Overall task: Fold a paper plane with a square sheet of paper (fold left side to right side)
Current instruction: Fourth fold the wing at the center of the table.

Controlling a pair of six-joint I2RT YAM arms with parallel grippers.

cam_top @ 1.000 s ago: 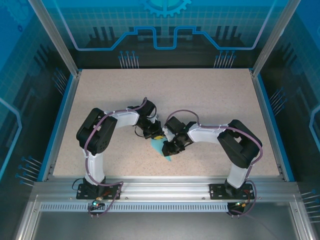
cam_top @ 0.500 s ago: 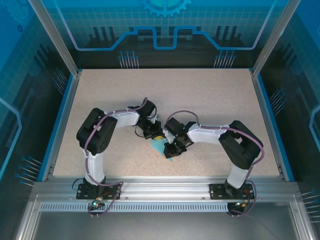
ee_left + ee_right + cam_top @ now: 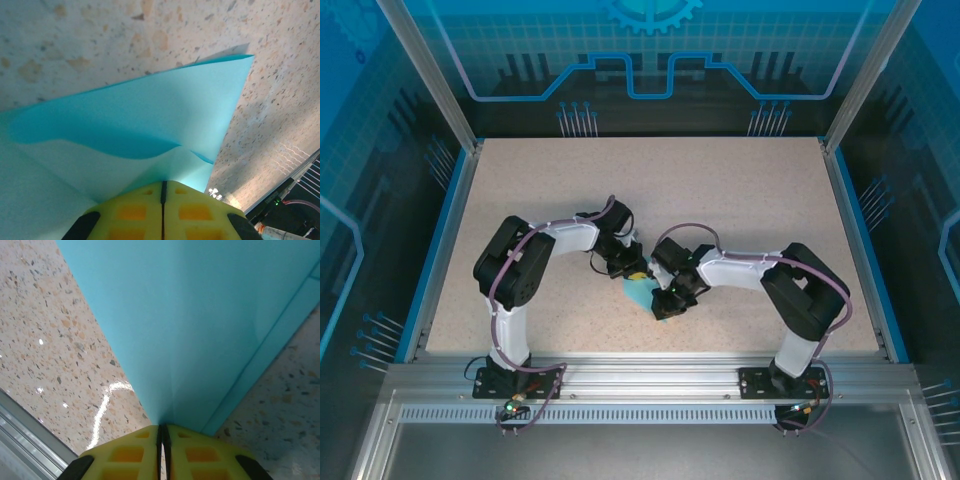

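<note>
The light-blue sheet of paper (image 3: 640,292) lies folded on the speckled tabletop (image 3: 720,200) between my two grippers, most of it hidden under them. In the left wrist view the paper (image 3: 150,115) shows layered flaps running to a point at the upper right. My left gripper (image 3: 162,186) is shut on its far part, at the paper's upper left (image 3: 634,272) in the top view. The right wrist view shows a flat paper (image 3: 200,315) panel with a narrow folded strip along its right side. My right gripper (image 3: 161,429) is slightly open at its near tip, at the paper's lower right (image 3: 663,306).
Blue rails (image 3: 441,250) border the tabletop at left and right. An aluminium rail (image 3: 650,368) with both arm bases runs along the near edge. A glass back wall (image 3: 650,60) closes the far side. Bare tabletop stretches behind and beside the arms.
My right gripper has shifted slightly toward the near edge and now covers the paper's lower tip, which stuck out before. The left arm has barely moved.
</note>
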